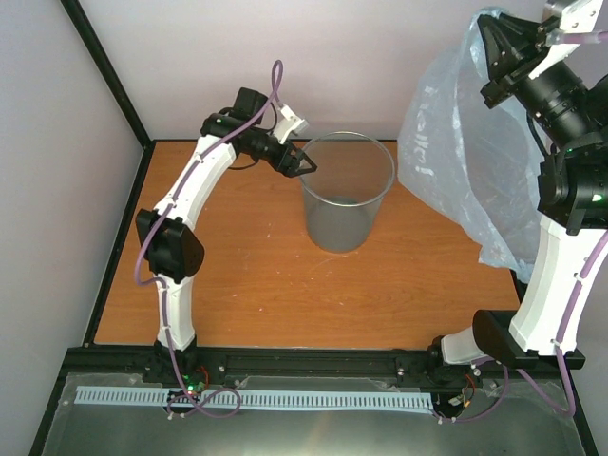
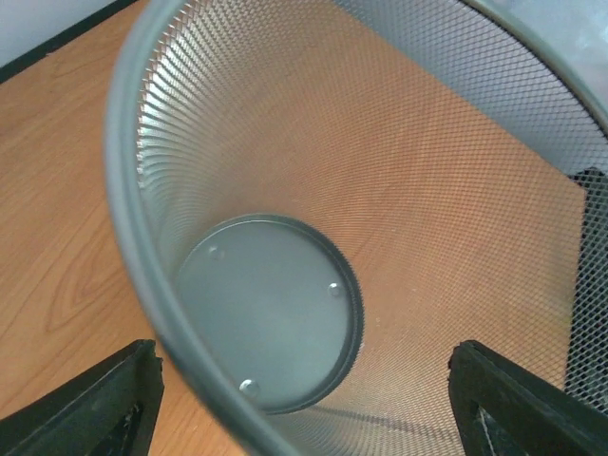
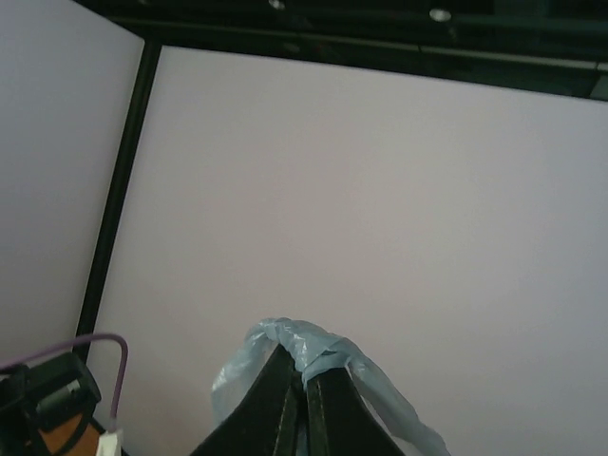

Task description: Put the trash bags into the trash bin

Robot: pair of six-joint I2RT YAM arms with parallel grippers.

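Up in the upper right of the frame, pinching a bunched fold of the pale blue trash bag (image 1: 456,161) in the clenched right hand (image 3: 304,391), letting it hang above the surface (image 1: 247,275), right of the trash bin (image 1: 347,190) upright at centre frame. Holding the left hand (image 1: 306,166), released and spread wide, astride the bin's left rim

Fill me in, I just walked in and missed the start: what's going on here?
The right gripper is shut on the bunched top of a pale blue trash bag, holding it up high off to the right. The left gripper is open at the trash bin, with the bin's left rim running between its fingers. The bin stands upright and empty; the bag has not gone in yet.
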